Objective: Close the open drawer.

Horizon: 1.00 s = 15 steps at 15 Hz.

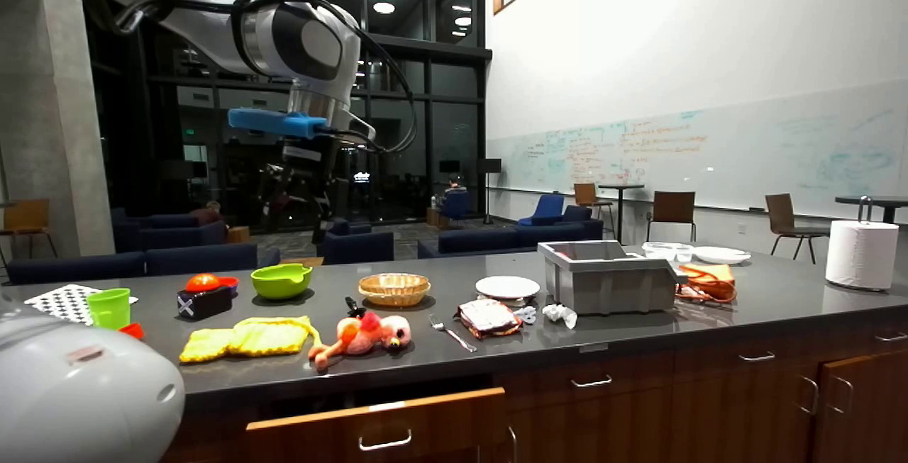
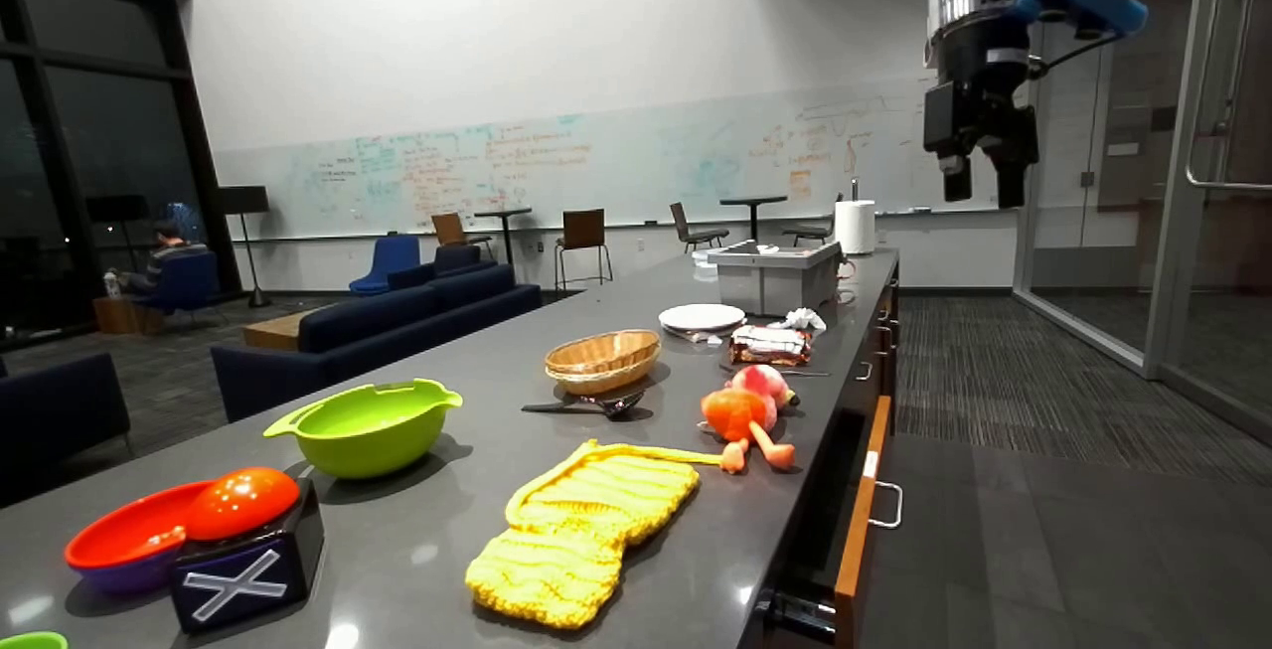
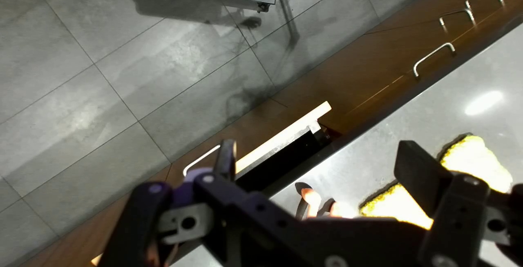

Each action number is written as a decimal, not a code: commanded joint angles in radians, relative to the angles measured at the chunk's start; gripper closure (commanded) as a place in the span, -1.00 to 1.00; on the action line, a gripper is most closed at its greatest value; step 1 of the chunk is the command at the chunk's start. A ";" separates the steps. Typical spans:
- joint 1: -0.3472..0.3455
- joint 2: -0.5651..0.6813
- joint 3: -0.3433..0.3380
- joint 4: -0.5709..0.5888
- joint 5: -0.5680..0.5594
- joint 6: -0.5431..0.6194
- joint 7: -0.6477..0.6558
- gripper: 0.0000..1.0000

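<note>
the drawer (image 1: pixel 440 417) is standing open under the front edge of the counter (image 1: pixel 780 293), its wide, flat front of brown wood carrying a silver bar handle (image 1: pixel 385 442) and a small white label along the top. in an exterior view the gap behind that front is showing nearly black, and a metal slide (image 2: pixel 803 617) is glinting at the near end. the wrist view is giving me the same gap from above, the front's top edge catching so much light that it is almost glaring.

the gripper (image 2: pixel 984 190) is hanging fingers-down, high and well apart from the drawer, its black fingers (image 3: pixel 419 173) standing wide apart. in an exterior view those fingers are blurring into the dark windows (image 1: pixel 454 137). the arm (image 1: pixel 312 45) is curving smooth and white above, a blue block (image 1: pixel 273 123) jutting out below it.

on the glossy grey counter, just above the drawer, a flamingo toy (image 1: pixel 362 335) is lying in pink and orange plush, and a ribbed yellow knitted cloth (image 1: pixel 248 339) is lying in lumps beside it. behind them an oval wicker basket (image 1: pixel 394 289) and a lime-green bowl (image 1: pixel 280 282) are sitting. in an exterior view a black spoon (image 2: pixel 586 405) is showing in full, just beside the basket. farther along, a square-cornered grey plastic bin (image 1: pixel 610 289) and a fat paper towel roll (image 1: pixel 860 254) are standing. the wrist view is also taking in grey floor tiles (image 3: pixel 81 115).
</note>
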 commanded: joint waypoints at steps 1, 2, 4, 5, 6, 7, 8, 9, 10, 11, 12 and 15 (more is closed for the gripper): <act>-0.017 0.001 0.012 0.003 0.006 -0.004 -0.007 -1.00; -0.015 -0.007 0.016 -0.006 -0.015 0.006 -0.027 -1.00; -0.011 -0.034 0.014 -0.038 -0.029 0.070 -0.071 -1.00; -0.010 -0.049 0.012 -0.064 -0.041 0.122 -0.098 -1.00; -0.010 -0.063 0.010 -0.090 -0.051 0.182 -0.121 -1.00; -0.009 -0.074 0.007 -0.119 -0.056 0.245 -0.137 -1.00; -0.009 -0.089 0.002 -0.160 -0.057 0.323 -0.152 -1.00; -0.008 -0.098 -0.003 -0.192 -0.056 0.386 -0.162 -1.00; -0.008 -0.107 -0.007 -0.228 -0.055 0.448 -0.167 -1.00; -0.009 -0.116 -0.007 -0.263 -0.059 0.511 -0.171 -1.00; -0.011 -0.123 -0.007 -0.305 -0.064 0.581 -0.169 -1.00; -0.028 -0.121 0.000 -0.414 -0.114 0.784 -0.159 -1.00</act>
